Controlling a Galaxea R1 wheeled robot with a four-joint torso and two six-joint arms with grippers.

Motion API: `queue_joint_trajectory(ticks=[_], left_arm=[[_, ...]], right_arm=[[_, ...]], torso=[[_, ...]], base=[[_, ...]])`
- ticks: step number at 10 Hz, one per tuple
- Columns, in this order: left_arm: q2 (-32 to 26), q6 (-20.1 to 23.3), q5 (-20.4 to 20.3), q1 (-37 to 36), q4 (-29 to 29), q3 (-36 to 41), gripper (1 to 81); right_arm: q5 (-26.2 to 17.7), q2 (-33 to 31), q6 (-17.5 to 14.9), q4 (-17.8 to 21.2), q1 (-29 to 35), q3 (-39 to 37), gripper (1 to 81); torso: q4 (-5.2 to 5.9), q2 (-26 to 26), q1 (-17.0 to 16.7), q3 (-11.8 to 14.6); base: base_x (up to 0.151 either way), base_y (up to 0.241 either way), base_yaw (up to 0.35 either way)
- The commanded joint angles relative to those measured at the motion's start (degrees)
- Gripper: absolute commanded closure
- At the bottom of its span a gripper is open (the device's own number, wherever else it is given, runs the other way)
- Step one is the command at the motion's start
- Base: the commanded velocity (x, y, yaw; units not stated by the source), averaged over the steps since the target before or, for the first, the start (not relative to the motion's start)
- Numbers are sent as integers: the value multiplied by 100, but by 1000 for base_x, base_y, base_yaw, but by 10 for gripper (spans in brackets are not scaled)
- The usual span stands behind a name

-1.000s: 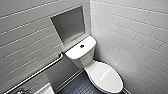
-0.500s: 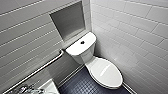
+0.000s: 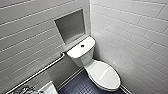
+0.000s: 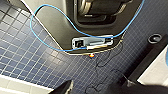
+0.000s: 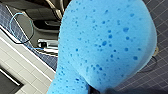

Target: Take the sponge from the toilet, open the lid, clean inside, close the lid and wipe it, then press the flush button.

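Camera shifted slightly; lid [image 3: 105, 75] shut on toilet [image 3: 83, 55], sponge [image 5: 105, 45] in right jaws.

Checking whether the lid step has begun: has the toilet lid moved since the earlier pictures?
No. The lid stays shut, in the same place relative to the tank top and the wall niche.
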Motion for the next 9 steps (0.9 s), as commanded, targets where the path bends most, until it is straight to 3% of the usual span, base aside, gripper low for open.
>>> queue_joint_trajectory(ticks=[1, 9], left_arm=[[-69, 29, 557, 151, -51, -26, 10], [-51, 38, 443, 151, -33, -25, 10]], right_arm=[[-447, 46, -1, -67, -213, 27, 811], [-456, 64, 34, -59, -178, 27, 811]], torso=[[0, 553, -356, 553], [-2, 2162, -1421, 2225]], base=[[0, 0, 0], [0, 0, 0]])
